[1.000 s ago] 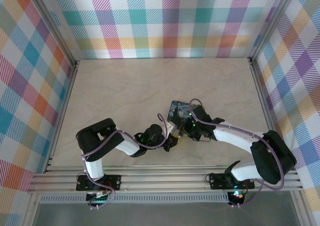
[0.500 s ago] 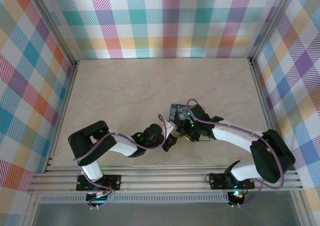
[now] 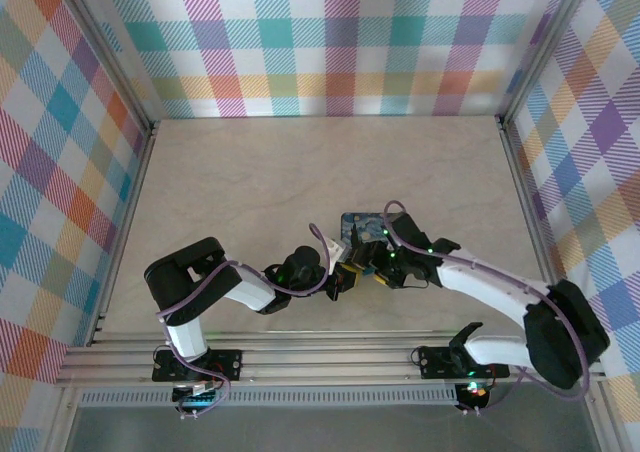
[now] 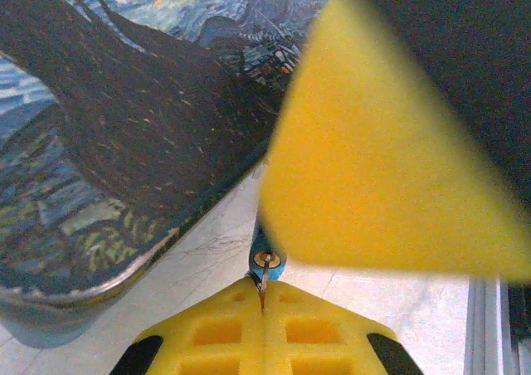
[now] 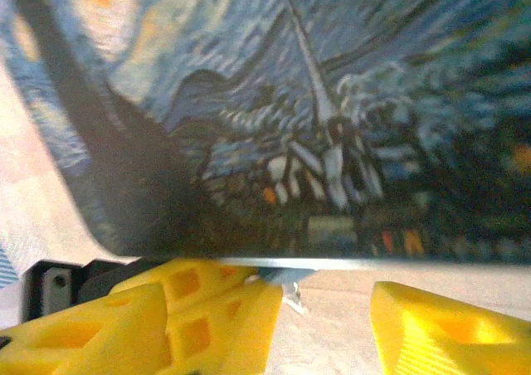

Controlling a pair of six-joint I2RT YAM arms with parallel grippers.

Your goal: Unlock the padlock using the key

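Left fingers (image 4: 220, 329) shut, right fingers (image 5: 448, 329) apart, both at the padlock (image 4: 266, 261) beside the printed box (image 4: 124, 143).
From the left wrist, the 2 left fingers press flat together. A thin dark sliver at their seam runs up to the padlock's bluish bit and brass disc, just off the tips, low over the counter (image 4: 207, 255) and just beside the box's edge. Whether that sliver is the key I cannot tell. The right fingers stand wide with the left fingertips and a bit of the padlock visible between them, 1 of them close above the lock. To do this step well, I judge the left should hold the lock steady and clear of the box, while the right comes in slowly, squared to it, closing only once a pad sits on each side.
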